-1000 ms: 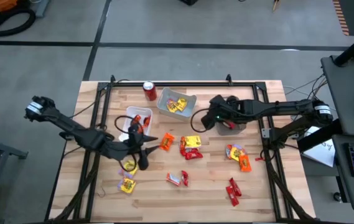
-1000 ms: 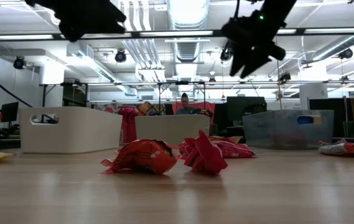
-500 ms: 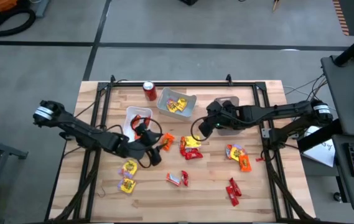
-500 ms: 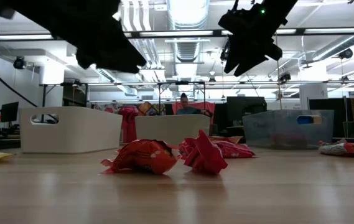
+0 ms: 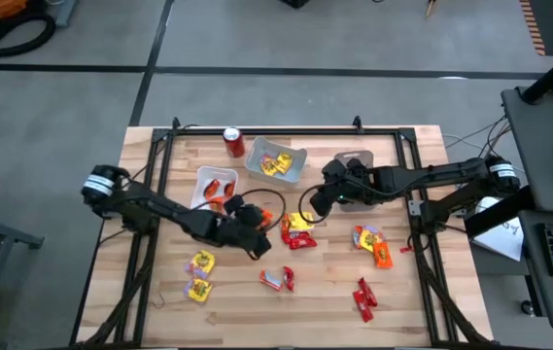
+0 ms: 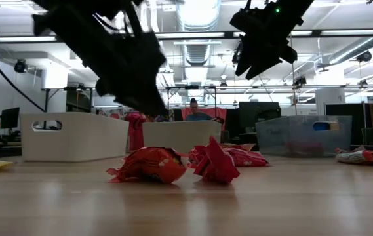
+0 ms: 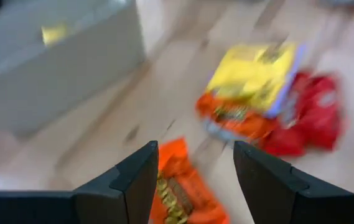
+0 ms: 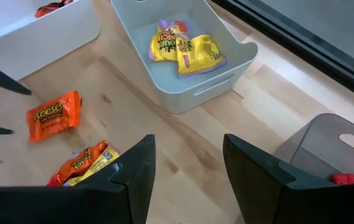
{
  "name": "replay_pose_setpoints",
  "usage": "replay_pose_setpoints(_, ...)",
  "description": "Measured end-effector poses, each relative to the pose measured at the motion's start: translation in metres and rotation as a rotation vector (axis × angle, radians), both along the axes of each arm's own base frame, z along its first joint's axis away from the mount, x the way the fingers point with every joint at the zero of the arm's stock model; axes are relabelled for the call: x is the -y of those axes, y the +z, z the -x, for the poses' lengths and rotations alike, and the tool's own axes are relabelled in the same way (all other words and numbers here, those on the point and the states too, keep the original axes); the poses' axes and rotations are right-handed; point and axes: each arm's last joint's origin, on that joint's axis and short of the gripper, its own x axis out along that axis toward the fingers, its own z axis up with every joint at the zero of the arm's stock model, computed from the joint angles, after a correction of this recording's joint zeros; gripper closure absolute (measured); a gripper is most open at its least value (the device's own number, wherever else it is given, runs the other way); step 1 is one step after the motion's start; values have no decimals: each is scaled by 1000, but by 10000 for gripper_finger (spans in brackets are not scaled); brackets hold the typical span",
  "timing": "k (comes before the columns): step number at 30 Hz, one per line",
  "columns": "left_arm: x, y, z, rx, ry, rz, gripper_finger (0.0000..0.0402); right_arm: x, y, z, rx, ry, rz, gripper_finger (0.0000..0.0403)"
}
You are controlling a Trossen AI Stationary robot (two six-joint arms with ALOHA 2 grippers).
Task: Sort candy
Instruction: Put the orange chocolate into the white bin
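The left gripper [image 5: 255,236] has swung from the white bin toward frame centre, jaws wide and empty over the orange candy [image 5: 261,222], likely its next pick, while the right gripper [image 5: 313,201] hovers spread, empty.

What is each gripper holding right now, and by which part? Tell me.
Nothing is held. The left gripper is open above an orange candy on the table; the right gripper is open and empty above the wood.
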Motion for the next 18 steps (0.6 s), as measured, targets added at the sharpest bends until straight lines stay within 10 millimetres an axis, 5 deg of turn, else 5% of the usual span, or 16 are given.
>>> replay_pose_setpoints(5, -4, -13, -16, -163, 39, 10, 209, 0, 0, 0, -1, 1, 1, 225)
replay_pose_setpoints(18, -9, -31, -29, -248, 57, 36, 210, 0, 0, 0, 0, 6, 3, 225)
